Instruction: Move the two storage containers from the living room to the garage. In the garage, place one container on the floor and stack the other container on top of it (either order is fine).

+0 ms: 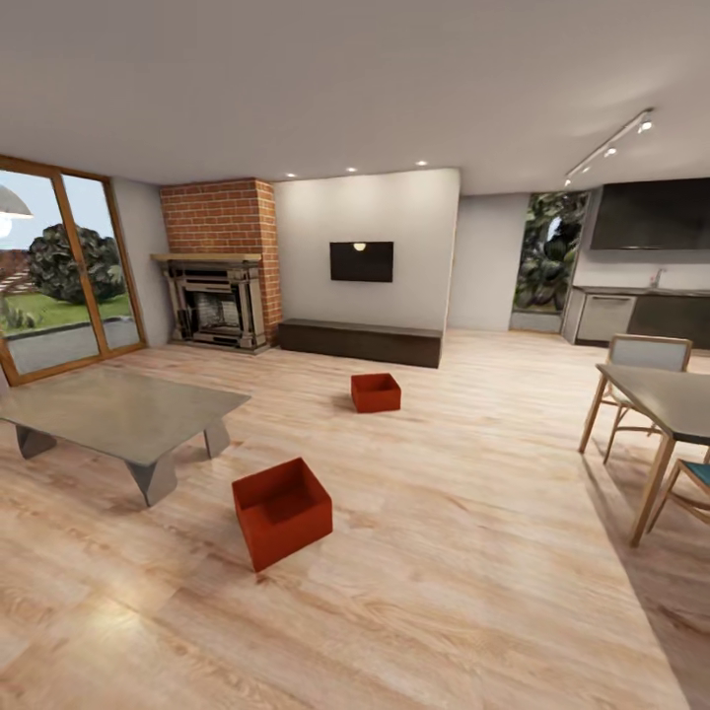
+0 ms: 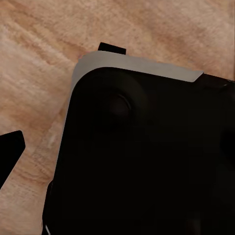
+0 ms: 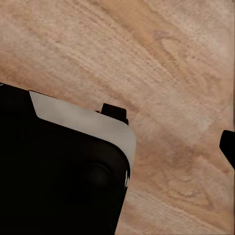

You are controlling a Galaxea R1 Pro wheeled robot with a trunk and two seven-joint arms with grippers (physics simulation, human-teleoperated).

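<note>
Living room wood floor [image 1: 473,552]: two storage containers [image 1: 282,512] [image 1: 376,392] lie ahead; each gripper's state cannot be told.

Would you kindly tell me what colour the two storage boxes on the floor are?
Orange-red, both the near box and the far box; clearest in the head view.

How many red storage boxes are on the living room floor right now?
2. The nearer container sits on the wood floor just off the coffee table; the farther container sits mid-room, before the low dark TV bench. Furniture could hide others.
</note>
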